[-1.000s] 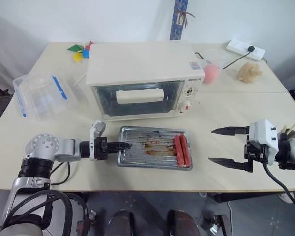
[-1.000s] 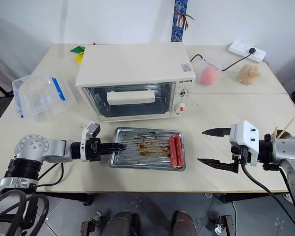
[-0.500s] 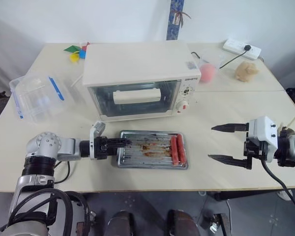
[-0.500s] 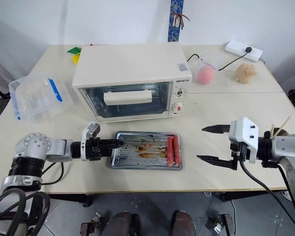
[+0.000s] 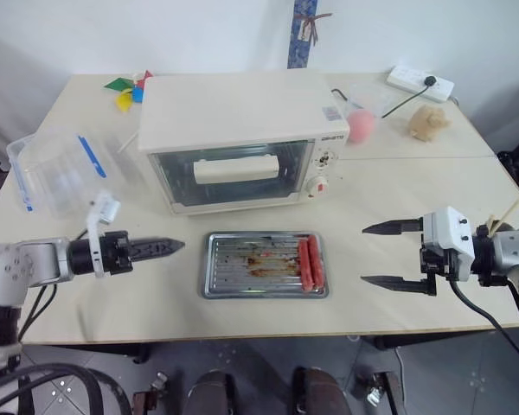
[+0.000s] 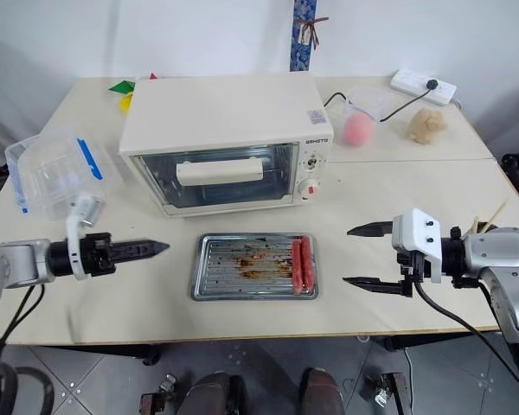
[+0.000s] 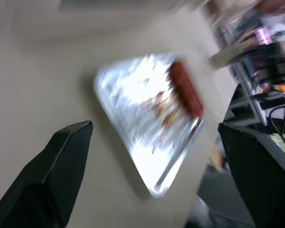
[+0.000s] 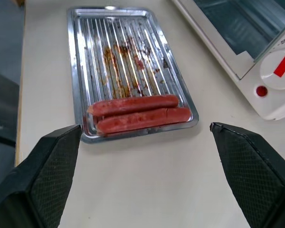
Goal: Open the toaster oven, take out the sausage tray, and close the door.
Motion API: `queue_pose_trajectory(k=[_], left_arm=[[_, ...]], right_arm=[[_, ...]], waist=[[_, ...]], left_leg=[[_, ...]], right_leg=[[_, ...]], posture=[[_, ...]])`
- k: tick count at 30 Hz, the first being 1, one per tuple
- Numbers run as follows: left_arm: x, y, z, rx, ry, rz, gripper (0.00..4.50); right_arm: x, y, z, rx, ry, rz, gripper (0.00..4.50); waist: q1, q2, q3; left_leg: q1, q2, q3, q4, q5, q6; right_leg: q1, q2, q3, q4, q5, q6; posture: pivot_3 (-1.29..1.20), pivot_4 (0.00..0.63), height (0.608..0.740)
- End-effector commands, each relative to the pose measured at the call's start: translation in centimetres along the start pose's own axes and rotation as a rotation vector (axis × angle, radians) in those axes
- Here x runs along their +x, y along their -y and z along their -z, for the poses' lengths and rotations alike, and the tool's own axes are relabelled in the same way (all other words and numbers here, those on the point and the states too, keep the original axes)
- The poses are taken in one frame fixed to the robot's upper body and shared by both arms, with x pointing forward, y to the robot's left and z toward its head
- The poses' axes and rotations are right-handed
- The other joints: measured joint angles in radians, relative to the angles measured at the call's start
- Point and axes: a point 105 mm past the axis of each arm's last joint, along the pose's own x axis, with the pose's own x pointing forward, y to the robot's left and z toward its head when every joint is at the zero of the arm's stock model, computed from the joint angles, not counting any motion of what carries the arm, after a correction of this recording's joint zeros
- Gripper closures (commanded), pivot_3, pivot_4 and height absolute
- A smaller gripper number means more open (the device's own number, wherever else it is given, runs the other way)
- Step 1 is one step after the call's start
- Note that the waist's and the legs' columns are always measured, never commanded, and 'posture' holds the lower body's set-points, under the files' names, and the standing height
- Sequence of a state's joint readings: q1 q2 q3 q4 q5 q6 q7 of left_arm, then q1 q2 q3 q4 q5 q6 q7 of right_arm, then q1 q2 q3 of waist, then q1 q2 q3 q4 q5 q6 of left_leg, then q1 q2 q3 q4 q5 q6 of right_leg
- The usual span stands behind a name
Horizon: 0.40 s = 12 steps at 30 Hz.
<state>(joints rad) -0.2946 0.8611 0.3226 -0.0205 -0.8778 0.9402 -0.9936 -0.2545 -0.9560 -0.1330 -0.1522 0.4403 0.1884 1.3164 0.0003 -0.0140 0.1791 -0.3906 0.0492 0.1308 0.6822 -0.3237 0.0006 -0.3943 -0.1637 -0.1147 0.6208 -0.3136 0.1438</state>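
Head views: large cream-white boxy toaster oven (image 5: 242, 108) at the back of the pale table (image 5: 398, 186). Dark-tinted glass door (image 5: 177, 177) with its wide cream bar handle (image 5: 236, 168) upright and apparently shut against the frame. Shallow shiny ridged metal sausage tray (image 5: 209, 268) flat on the table just in front of the oven, apart from it, with two red sausages (image 5: 310, 262) side by side at its right end. Left gripper (image 5: 171, 248) hangs near the tray's left edge, clear of it, pointing towards it. Right gripper (image 5: 365, 255) hangs beyond the tray's right end, jaws spread wide, nothing between them.

Left wrist view: blurred, yet both black fingers (image 7: 61, 166) stand far apart and empty, with the tray on the table beyond them.

Right wrist view: fingers (image 8: 52, 166) wide apart and empty, sausages and brown grease stains plain to see, and the oven's corner with a red-marked white knob (image 8: 282, 64) alongside.

Judgement: tray out, door apparently closed, so little left beyond drawing the arms clear. Best done by lifting the left gripper up and away rather than sweeping across the table, to avoid nudging the tray. Worth checking the door's top edge sits flush; if not, a gentle push on the handle with one fingertip.
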Motion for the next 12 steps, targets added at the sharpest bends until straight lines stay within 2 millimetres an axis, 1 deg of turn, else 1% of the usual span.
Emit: queue_pose_trajectory(k=[1, 2, 3, 4, 6, 7, 9, 12], left_arm=[[-0.9, 1.6, -0.1, 0.316, -0.004, 0.062, 0.02], [-1.0, 1.9, 0.4, 0.346, 0.0, 0.084, 0.02], [-1.1, 1.9, 0.8, 0.413, -0.009, 0.094, 0.02], [-1.4, 2.0, 1.8, 0.442, -0.042, 0.124, 0.02], [-2.0, 1.9, 3.7, 0.455, -0.128, 0.189, 0.02], [-2.3, 1.8, 4.3, 0.466, -0.147, 0.21, 0.02], [-2.6, 1.4, 4.7, 0.474, -0.159, 0.199, 0.02], [-2.7, 0.8, 5.0, 0.434, -0.156, 0.164, 0.02]], right_arm=[[-0.3, 0.2, -0.1, -0.022, 0.018, 0.006, 0.0], [-0.3, 0.1, 0.1, -0.019, 0.017, 0.002, 0.0], [-0.4, 0.0, 0.6, -0.014, 0.006, -0.005, 0.0], [-0.6, -0.2, 1.3, -0.003, -0.012, -0.01, 0.0], [-0.9, -0.5, 2.5, 0.019, -0.041, -0.005, 0.0], [-1.0, -0.7, 3.1, 0.029, -0.052, 0.005, 0.0], [-1.2, -0.9, 3.8, 0.042, -0.067, 0.027, 0.0], [-1.4, -1.5, 4.5, 0.085, -0.049, 0.107, 0.0]], waist=[[-0.001, 0.0, 0.0], [0.0, 0.0, 0.0], [0.001, 0.0, 0.0], [0.002, 0.0, 0.0], [0.002, 0.0, 0.0], [0.002, 0.0, 0.0], [0.001, 0.0, 0.0], [-0.001, 0.0, 0.0]], left_leg=[[0.0, 0.0, 0.0, 0.0, 0.0, 0.0], [0.0, 0.0, 0.0, 0.0, 0.0, 0.0], [0.0, 0.0, 0.001, -0.001, 0.0, 0.0], [0.0, 0.0, 0.001, -0.001, 0.0, 0.0], [0.0, 0.0, 0.001, 0.0, 0.0, 0.0], [0.0, 0.0, 0.001, -0.001, 0.0, 0.001], [0.0, 0.0, 0.002, -0.001, -0.001, 0.001], [0.0, 0.001, 0.002, -0.001, -0.001, 0.001]], right_leg=[[0.0, 0.0, 0.0, 0.0, 0.0, 0.0], [0.0, 0.0, 0.0, 0.0, 0.0, 0.0], [0.0, 0.0, 0.0, 0.0, 0.0, 0.0], [0.0, 0.0, 0.0, 0.0, 0.0, 0.0], [0.0, 0.0, 0.0, 0.0, 0.0, 0.0], [0.0, 0.0, -0.001, 0.0, 0.0, 0.0], [0.0, 0.0, -0.001, -0.001, 0.0, 0.0], [0.0, 0.0, -0.001, 0.0, 0.0, 0.0]], posture=[[0.0, 0.15, 0.74], [0.0, 0.15, 0.74], [0.0, 0.15, 0.74], [0.0, 0.15, 0.74], [0.0, 0.15, 0.74], [0.0, 0.15, 0.74], [0.0, 0.15, 0.74], [0.0, 0.15, 0.74]])
